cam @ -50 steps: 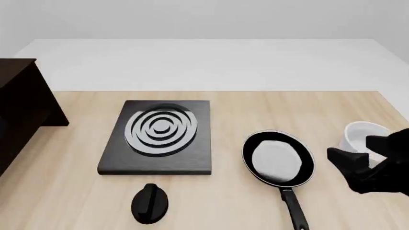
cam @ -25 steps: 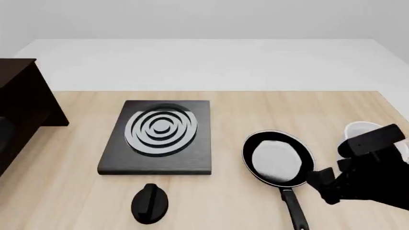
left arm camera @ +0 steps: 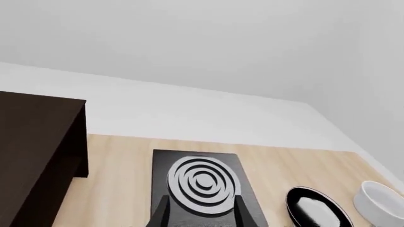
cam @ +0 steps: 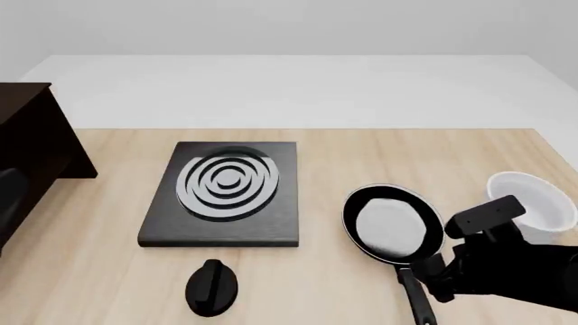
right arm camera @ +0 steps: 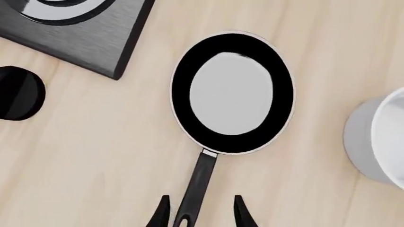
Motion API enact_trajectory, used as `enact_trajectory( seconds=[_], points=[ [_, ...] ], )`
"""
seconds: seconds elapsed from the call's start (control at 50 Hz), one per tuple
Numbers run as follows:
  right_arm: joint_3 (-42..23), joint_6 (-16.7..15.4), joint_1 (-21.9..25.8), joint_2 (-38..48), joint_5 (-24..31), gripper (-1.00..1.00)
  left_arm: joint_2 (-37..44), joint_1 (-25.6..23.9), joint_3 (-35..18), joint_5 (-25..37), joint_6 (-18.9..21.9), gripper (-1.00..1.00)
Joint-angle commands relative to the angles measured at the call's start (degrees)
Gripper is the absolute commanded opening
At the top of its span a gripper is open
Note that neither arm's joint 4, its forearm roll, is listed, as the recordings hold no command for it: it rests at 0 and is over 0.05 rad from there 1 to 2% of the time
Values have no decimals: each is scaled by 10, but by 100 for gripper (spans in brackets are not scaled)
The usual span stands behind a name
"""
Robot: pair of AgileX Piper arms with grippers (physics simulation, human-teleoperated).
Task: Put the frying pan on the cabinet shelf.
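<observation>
The frying pan [cam: 393,223] lies flat on the table [cam: 99,284], just to the right of the stove plate [cam: 226,193], with its long handle [right arm camera: 197,182] pointing back toward me. The white bowl [cam: 532,203] stands further right of the stove plate, close beyond the pan. The cabinet shelf [cam: 27,156] is well to the left of the stove plate, at the table's far left edge.

My right gripper [right arm camera: 198,213] hangs over the loop end of the handle, its fingers spread to either side and not yet touching it. My left gripper [left arm camera: 200,215] also stands spread with nothing in it, looking out over the stove plate.

My worry is the grasp point. Pinching so near the end of a long handle puts the pan's weight far from the fingers, so I judge it could droop or twist in the pinch once lifted. If I come down off-centre, one finger could nudge the handle and swing the pan toward the bowl. The carry is also long: it crosses the stove plate and the black knob [cam: 212,288] in front of it, and a low, sagging pan might clip either one, or strike the cabinet's edge instead of clearing onto the shelf.
</observation>
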Motion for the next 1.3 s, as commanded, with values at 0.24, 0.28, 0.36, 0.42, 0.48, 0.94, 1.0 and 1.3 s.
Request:
enact_trajectory(
  seconds=[0.24,0.28,0.36,0.42,0.48,0.94,1.0,1.3],
  points=[
    [70,31,24,65,-95,100,1,1,10,-6,3,100],
    [74,33,25,67,-98,100,1,1,11,-7,3,100],
    [86,34,27,70,-107,100,1,1,8,-4,3,100],
    [96,36,29,70,-113,100,2,1,8,-4,4,100],
    [100,39,29,70,-116,100,2,0,7,-3,4,100],
    [160,54,41,99,-178,100,5,-1,11,-5,7,100],
    [165,55,43,101,-183,100,5,-1,12,-7,7,100],
    [181,62,52,123,-211,100,4,-3,24,-15,6,100]
  ],
)
